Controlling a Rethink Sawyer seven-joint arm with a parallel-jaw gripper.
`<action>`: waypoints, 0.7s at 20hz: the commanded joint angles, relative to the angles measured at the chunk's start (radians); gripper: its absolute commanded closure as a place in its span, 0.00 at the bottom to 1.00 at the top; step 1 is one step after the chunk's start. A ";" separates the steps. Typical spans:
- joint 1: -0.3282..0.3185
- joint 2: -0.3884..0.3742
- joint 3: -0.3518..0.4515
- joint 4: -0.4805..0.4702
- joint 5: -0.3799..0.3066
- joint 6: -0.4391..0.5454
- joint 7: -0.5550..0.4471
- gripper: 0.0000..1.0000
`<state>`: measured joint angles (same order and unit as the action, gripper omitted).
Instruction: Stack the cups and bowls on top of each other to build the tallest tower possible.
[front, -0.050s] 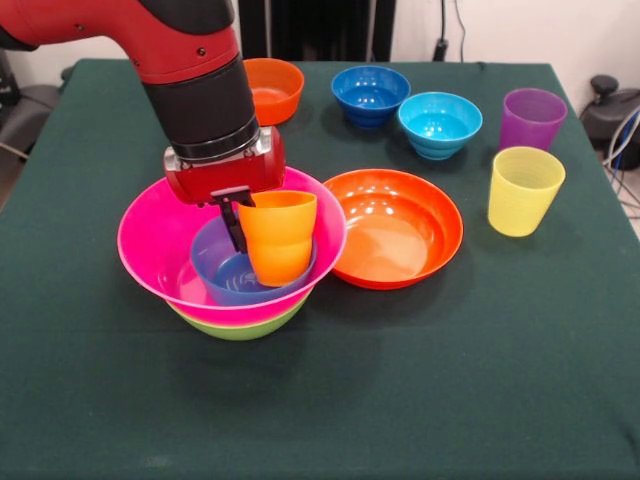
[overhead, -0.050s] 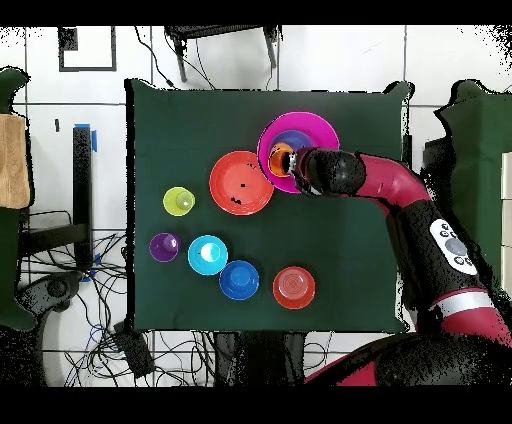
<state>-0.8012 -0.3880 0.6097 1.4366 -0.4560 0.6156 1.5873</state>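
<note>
A: The arm reaches down over the tower (front, -0.050s: 232, 262), wrist tilted a little off straight down, end effector (front, -0.050s: 238, 222) inside the big pink bowl (front, -0.050s: 150, 250).

B: Its fingers are pinched on the rim of the orange cup (front, -0.050s: 278, 236), which sits tilted in the small blue bowl (front, -0.050s: 222, 270). The lime green bowl (front, -0.050s: 240, 326) sits underneath on the table (front, -0.050s: 420, 380).

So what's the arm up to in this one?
The hand grips the rim of an orange cup, which sits in a small blue bowl inside the pink bowl, itself nested in a green bowl. Still loose on the table: a shallow orange bowl, three small bowls, a yellow cup and a purple cup.
</note>
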 joint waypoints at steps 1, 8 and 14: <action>0.030 0.030 -0.035 -0.038 0.007 0.071 -0.005 1.00; 0.025 0.030 -0.028 -0.030 0.002 0.058 -0.017 1.00; 0.028 0.001 -0.047 0.003 -0.018 0.012 0.017 1.00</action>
<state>-0.8014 -0.3876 0.6097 1.4365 -0.4549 0.6156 1.5873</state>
